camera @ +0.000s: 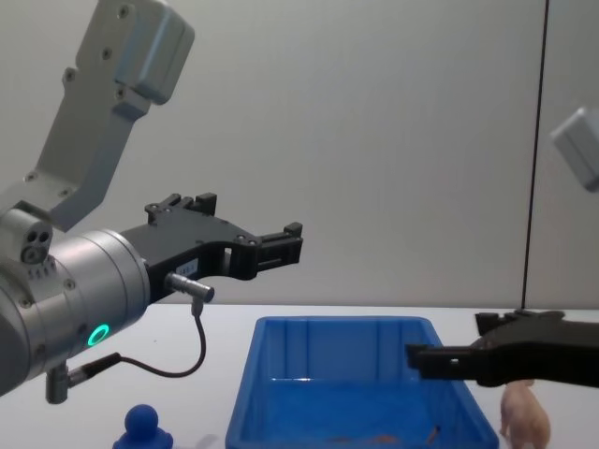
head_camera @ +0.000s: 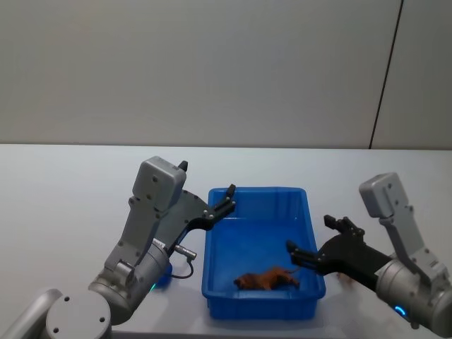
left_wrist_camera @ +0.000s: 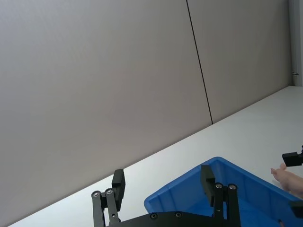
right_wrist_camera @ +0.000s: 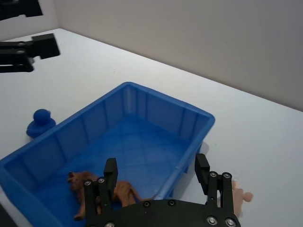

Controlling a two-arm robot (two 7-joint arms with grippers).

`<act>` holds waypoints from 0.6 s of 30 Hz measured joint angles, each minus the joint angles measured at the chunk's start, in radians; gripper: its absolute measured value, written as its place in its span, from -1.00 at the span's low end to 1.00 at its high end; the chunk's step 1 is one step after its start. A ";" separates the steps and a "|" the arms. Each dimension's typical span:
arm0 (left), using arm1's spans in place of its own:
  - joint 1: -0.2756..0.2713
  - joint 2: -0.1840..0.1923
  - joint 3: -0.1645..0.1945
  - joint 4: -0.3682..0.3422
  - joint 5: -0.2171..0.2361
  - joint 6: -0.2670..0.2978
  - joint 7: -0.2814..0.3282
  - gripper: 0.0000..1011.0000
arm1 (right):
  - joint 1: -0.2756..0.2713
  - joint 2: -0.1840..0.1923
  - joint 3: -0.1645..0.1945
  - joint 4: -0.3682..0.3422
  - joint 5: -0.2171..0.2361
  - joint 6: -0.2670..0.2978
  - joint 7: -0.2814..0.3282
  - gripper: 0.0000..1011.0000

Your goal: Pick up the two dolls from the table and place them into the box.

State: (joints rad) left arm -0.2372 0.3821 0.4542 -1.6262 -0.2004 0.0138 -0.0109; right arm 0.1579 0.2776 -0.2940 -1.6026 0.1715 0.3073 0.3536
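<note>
The blue box [head_camera: 220,281] stands in the middle of the table. A brown four-legged doll [head_camera: 268,280] lies on its side inside, near the front wall [right_wrist_camera: 102,189]. A pale pink pig doll [camera: 524,417] stands on the table just right of the box [right_wrist_camera: 239,194]. A solid blue round-headed doll [camera: 142,429] sits on the table left of the box [right_wrist_camera: 40,122]. My right gripper [head_camera: 311,237] hovers open and empty over the box's right rim [right_wrist_camera: 156,166]. Above the box's far left corner, my left gripper [head_camera: 227,200] is raised, open and empty [left_wrist_camera: 162,180].
The white table [head_camera: 70,191] stretches wide on both sides of the box and ends at a grey wall [head_camera: 212,70] behind. My left arm's cable [camera: 192,351] loops down near the blue doll.
</note>
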 joint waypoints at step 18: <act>0.000 0.000 0.000 0.000 0.000 0.000 0.000 0.98 | -0.001 0.014 0.029 0.026 0.009 -0.005 -0.108 0.98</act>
State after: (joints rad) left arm -0.2372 0.3821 0.4542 -1.6262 -0.2004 0.0138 -0.0109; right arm 0.1572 0.2916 -0.2654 -1.5762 0.1807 0.3024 0.2459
